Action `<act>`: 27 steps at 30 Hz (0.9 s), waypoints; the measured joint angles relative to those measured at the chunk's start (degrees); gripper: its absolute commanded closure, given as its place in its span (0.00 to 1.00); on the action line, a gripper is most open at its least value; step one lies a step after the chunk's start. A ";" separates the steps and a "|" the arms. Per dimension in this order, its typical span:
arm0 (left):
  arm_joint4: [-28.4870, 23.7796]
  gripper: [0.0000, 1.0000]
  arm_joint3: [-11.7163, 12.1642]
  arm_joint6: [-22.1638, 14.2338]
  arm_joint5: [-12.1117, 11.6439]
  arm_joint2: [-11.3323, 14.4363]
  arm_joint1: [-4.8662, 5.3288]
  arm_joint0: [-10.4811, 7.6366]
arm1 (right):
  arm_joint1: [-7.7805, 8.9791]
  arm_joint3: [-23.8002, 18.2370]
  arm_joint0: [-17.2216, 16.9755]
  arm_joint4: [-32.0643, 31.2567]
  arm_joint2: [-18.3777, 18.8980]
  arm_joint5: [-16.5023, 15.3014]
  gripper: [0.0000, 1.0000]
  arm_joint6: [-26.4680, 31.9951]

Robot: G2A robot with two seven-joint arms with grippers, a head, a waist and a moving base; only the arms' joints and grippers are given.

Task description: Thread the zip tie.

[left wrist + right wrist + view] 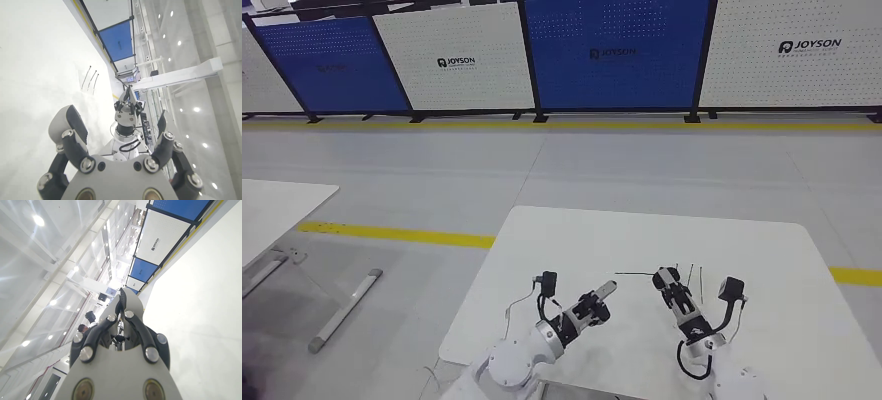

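On your left, the left gripper (606, 291) is hovering low over the white desk (572, 240) and pointing across toward the other arm. Its fingers (75, 121) are standing spread wide apart.

Moving right, the zip tie (634, 273) is hanging in the air between the two arms. You are looking at a thin black strip running roughly level above the desk. Its free end is reaching toward the left gripper, apart from it and not touching.

The right gripper (665, 277) is pinching the other end of that strip, with its jaws pressed together on it. In the left wrist view you are facing those closed tips head on, and a short bit of the strip is poking out just past them. In the right wrist view the fingertips (132, 302) are meeting with no gap, though the strip itself is too thin to make out there.

Further right, just beside the right gripper, three spare zip ties (92, 80) are lying flat on the desk. They are sitting side by side and nearly parallel, each showing a small head at one end, and none is touching its neighbour.
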 measured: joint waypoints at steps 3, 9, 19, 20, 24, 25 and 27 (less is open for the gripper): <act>0.14 0.00 2.58 3.50 0.56 3.48 -0.98 -3.49 | 0.00 0.00 0.00 0.00 0.00 0.00 1.00 0.00; 0.12 0.00 2.96 4.97 0.61 3.84 -1.13 -3.93 | 0.00 0.00 0.00 0.00 0.00 0.00 1.00 0.00; -1.32 0.00 4.94 6.29 -1.03 4.91 -1.71 -5.99 | -0.74 -0.28 0.12 -1.31 -1.53 1.42 1.00 1.22; -1.65 0.00 5.16 7.25 -0.83 5.10 -1.83 -6.24 | -0.78 -0.24 0.17 -1.39 -1.57 1.48 1.00 1.13; -1.91 0.00 5.24 7.65 -0.66 5.17 -1.89 -6.30 | -0.78 -0.22 0.18 -1.41 -1.56 1.50 1.00 1.08; -1.89 0.00 5.24 7.61 -0.67 5.16 -1.88 -6.29 | -0.78 -0.22 0.17 -1.40 -1.56 1.49 1.00 1.08; -1.88 0.00 5.23 7.60 -0.68 5.16 -1.88 -6.29 | -0.78 -0.22 0.17 -1.40 -1.56 1.49 1.00 1.09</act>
